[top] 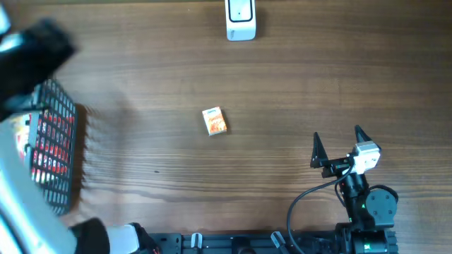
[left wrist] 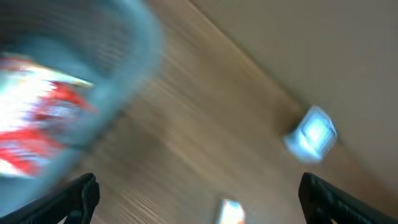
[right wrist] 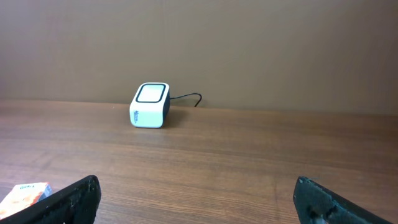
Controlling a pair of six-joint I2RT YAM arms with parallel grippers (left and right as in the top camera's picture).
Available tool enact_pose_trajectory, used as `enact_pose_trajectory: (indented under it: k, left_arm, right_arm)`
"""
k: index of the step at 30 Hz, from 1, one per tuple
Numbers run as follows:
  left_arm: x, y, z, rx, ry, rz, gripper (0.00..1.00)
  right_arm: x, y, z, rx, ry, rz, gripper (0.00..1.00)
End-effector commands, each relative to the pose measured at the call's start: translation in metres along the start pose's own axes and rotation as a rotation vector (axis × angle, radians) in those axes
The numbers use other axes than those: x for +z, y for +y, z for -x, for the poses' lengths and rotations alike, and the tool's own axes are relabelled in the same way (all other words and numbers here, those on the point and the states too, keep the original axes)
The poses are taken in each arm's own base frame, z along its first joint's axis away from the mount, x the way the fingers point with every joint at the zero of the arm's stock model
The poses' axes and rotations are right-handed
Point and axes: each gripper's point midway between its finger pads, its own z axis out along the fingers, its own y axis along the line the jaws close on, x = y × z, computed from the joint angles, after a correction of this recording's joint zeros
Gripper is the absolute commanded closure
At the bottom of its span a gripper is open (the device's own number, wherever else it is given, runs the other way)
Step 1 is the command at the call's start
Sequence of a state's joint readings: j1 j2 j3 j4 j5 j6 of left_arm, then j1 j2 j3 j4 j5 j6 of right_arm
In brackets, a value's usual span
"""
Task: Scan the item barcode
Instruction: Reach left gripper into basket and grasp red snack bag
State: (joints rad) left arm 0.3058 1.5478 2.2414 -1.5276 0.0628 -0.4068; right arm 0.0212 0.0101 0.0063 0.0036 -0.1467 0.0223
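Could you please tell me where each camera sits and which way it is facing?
Overhead: above the table, looking straight down; scanner, small box, basket and right arm show.
Left wrist: blurred, beside the basket, facing the scanner; left jaws open at bottom corners.
Right wrist: low over the table, facing the scanner; right jaws open at bottom corners.
Shared: all three show the scanner.

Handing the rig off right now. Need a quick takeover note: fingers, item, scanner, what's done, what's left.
Left gripper: fingers open, empty, by the basket at the table's left; its view is blurred.
Right gripper: fingers open, empty, near right.
Small orange box: lying mid-table, not held.
Scanner: far edge, centre.
Done: cannot tell whether anything has been scanned.
Left: pick up the box, probably with the right arm, and show its barcode to the scanner.
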Motion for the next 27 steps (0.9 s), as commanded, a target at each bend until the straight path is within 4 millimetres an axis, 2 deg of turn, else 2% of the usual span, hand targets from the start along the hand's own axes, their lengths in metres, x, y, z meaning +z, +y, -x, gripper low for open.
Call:
enact_pose_trajectory:
  k: [1, 3, 5, 7, 11, 14, 17, 21, 24, 27]
  left_arm:
    - [-0.016, 0.098, 0.037, -0.247, -0.122, 0.223, 0.00]
    - [-0.016, 0.141, 0.045, -0.356, -0.124, 0.294, 0.00]
    - [0.012, 0.182, 0.051, -0.475, -0.032, 0.237, 0.00]
    - [0.035, 0.199, 0.046, -0.436, 0.053, 0.254, 0.00]
    - [0.084, 0.222, 0.029, -0.460, 0.227, 0.279, 0.00]
    - [0.120, 0.235, 0.012, -0.404, 0.369, 0.279, 0.00]
    - [0.145, 0.257, -0.002, -0.418, 0.457, 0.340, 0.00]
    - [0.172, 0.265, -0.023, -0.435, 0.565, 0.345, 0.00]
    - [0.189, 0.263, -0.039, -0.403, 0.613, 0.336, 0.00]
    - [0.211, 0.262, -0.063, -0.391, 0.667, 0.335, 0.00]
  right_arm:
    - [0.000, -0.001, 0.002, 0.004, -0.008, -0.009, 0.00]
    - [0.000, -0.001, 0.002, 0.003, -0.009, -0.009, 0.00]
    - [0.000, -0.001, 0.002, 0.003, -0.008, -0.009, 0.00]
    - [0.000, -0.001, 0.002, 0.003, -0.009, -0.009, 0.00]
    - [0.000, -0.001, 0.002, 0.003, -0.008, -0.009, 0.00]
    - [0.000, -0.001, 0.002, 0.003, -0.009, -0.009, 0.00]
    - [0.000, -0.001, 0.002, 0.003, -0.008, -0.009, 0.00]
    - [0.000, -0.001, 0.002, 0.003, -0.008, -0.009, 0.00]
    - [0.000, -0.001, 0.002, 0.003, -0.009, -0.009, 0.00]
    - [0.000, -0.001, 0.002, 0.003, -0.009, -0.009, 0.00]
